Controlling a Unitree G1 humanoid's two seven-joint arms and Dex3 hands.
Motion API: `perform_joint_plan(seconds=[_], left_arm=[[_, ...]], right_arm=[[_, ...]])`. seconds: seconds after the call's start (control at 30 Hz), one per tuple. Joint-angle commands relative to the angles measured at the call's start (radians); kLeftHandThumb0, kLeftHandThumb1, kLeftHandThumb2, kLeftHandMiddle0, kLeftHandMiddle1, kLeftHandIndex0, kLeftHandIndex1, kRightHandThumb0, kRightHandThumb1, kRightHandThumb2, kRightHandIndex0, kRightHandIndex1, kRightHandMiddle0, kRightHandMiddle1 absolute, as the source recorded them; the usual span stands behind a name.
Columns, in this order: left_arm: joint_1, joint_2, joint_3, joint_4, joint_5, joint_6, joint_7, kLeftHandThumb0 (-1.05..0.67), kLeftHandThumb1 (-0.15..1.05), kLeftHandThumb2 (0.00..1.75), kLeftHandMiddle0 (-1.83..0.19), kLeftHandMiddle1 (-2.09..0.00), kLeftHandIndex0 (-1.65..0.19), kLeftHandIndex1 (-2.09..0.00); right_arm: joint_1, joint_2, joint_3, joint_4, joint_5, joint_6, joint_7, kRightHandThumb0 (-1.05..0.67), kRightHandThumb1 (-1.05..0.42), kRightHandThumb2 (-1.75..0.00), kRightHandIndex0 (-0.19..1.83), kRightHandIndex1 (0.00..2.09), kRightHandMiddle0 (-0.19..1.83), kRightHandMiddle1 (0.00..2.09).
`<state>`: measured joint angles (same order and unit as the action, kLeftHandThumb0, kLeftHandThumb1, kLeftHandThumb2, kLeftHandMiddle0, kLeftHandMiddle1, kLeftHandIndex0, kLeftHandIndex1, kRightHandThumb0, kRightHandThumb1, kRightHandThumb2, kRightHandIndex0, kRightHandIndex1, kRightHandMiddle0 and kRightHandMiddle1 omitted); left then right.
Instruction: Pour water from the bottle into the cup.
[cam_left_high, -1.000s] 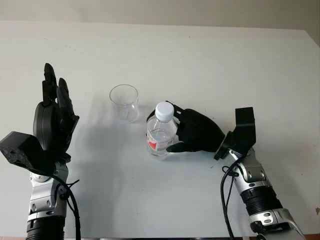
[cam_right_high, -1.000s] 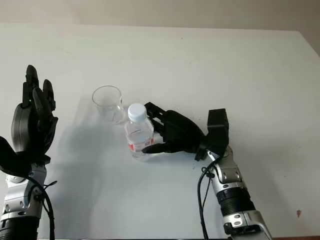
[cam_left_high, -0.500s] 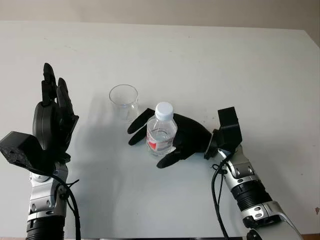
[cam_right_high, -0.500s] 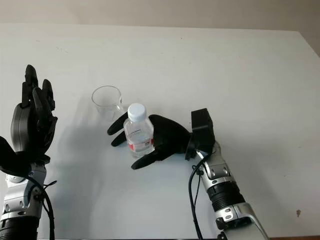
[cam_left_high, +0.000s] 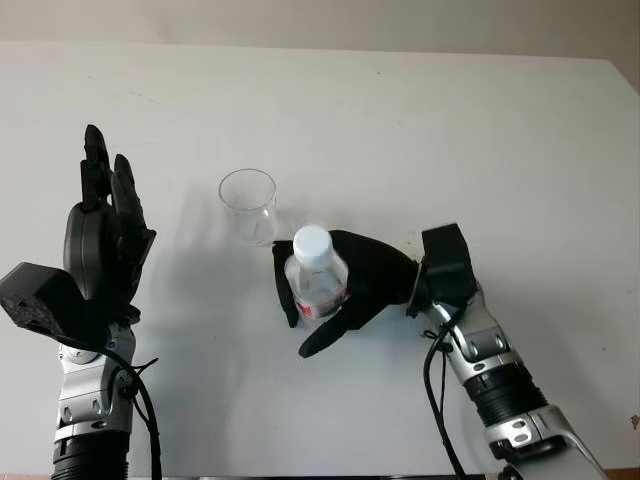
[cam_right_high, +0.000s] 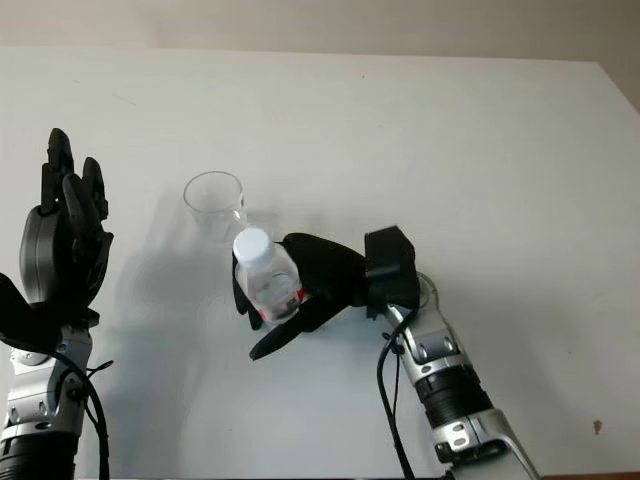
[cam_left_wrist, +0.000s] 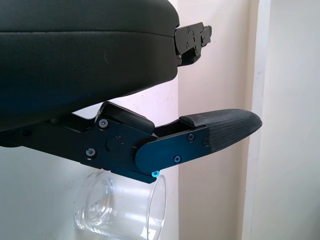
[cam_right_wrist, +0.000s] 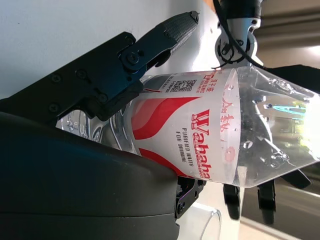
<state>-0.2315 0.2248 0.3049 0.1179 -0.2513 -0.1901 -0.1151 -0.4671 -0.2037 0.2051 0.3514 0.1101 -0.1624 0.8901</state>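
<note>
We see a wide white table (cam_left_high: 480, 140) carrying everything. Our left hand (cam_left_high: 100, 240) is raised at the near left edge, holding nothing, its fingers pointing up and away from us.

Our right hand (cam_left_high: 345, 285) is near the middle of the table, fingers wrapped around the bottle (cam_left_high: 315, 275), gripping it at the label. The bottle is clear plastic with a white cap and a red-and-white label, and its cap is on. It has clear water inside, with droplets on the inner wall in the right wrist view. Its long axis stands close to upright, cap end up and tipped a little toward the cup (cam_left_high: 248, 205).

The cup is clear, upright and looks empty, just beyond and left of the bottle, not touching it.
</note>
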Motion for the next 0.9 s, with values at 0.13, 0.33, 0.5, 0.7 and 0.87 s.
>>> perform_joint_plan(seconds=[0.13,0.33,0.5,0.7,0.87], left_arm=[[0.002,0.0,0.006,-0.004,0.005,-0.009,0.004,-0.81,1.05,0.68,0.13,-0.06,0.18,-0.05],[0.007,-0.003,0.005,-0.012,0.006,-0.004,0.012,-0.81,1.05,0.67,0.13,-0.06,0.17,-0.05],[0.007,-0.002,0.005,-0.01,0.007,-0.009,0.012,-0.81,1.05,0.67,0.12,-0.05,0.17,-0.05],[0.005,-0.001,0.006,0.001,0.001,-0.014,0.004,-0.81,1.05,0.67,0.12,-0.05,0.18,-0.05],[0.01,-0.006,0.003,0.002,0.011,-0.018,0.01,-0.82,1.05,0.67,0.13,-0.05,0.18,-0.05]], right_arm=[[0.041,0.004,-0.006,-0.023,-0.024,-0.077,-0.082,-0.31,-0.95,-0.06,1.72,2.09,1.74,2.09],[0.055,0.01,-0.016,0.003,-0.044,-0.158,-0.161,-0.25,-1.01,-0.08,1.78,2.09,1.76,2.09],[0.005,0.011,-0.069,0.029,-0.048,-0.174,-0.266,-0.19,-1.05,-0.13,1.81,2.09,1.81,2.09],[-0.199,0.028,-0.182,0.212,-0.06,-0.253,-0.481,-0.17,-1.05,-0.25,1.83,2.09,1.83,2.09],[-0.409,0.013,-0.238,0.414,-0.082,-0.218,-0.632,-0.08,-1.04,-0.35,1.78,2.09,1.81,2.09]])
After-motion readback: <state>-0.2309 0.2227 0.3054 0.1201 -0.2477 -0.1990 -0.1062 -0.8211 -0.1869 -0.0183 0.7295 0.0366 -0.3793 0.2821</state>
